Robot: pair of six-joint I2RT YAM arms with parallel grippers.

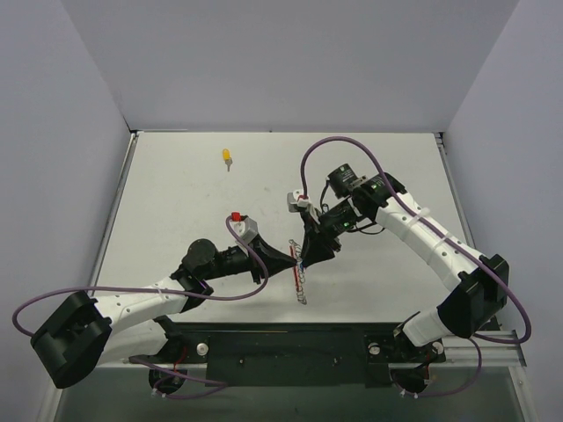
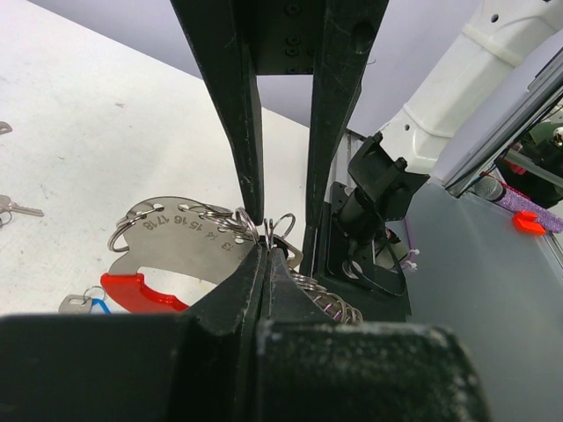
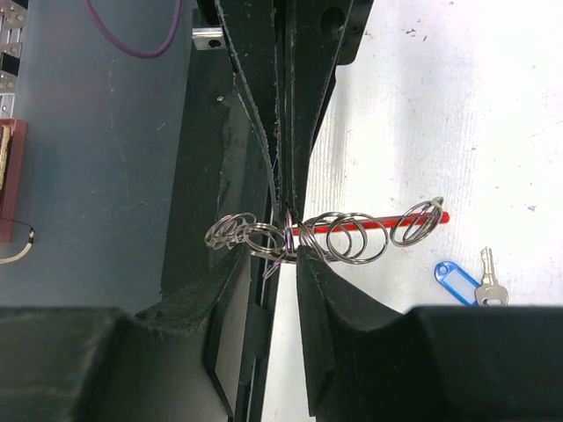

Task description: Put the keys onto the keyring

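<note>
The keyring (image 1: 301, 280) stands on edge between the two grippers: a steel numbered plate (image 2: 176, 239) with a red arc (image 2: 139, 291) and a row of split rings (image 3: 369, 236). My left gripper (image 1: 293, 254) is shut on the keyring's ring edge (image 2: 265, 250). My right gripper (image 1: 310, 256) comes from the opposite side, jaws a little apart astride the split rings (image 3: 273, 255). A blue-tagged key (image 3: 456, 280) lies on the table beside the keyring and also shows in the left wrist view (image 2: 88, 302). A yellow-tagged key (image 1: 228, 156) lies far back.
Another silver key (image 2: 10, 209) lies at the left edge of the left wrist view. The black base rail (image 1: 290, 345) runs along the near table edge in front of the keyring. White walls enclose the table's back and sides.
</note>
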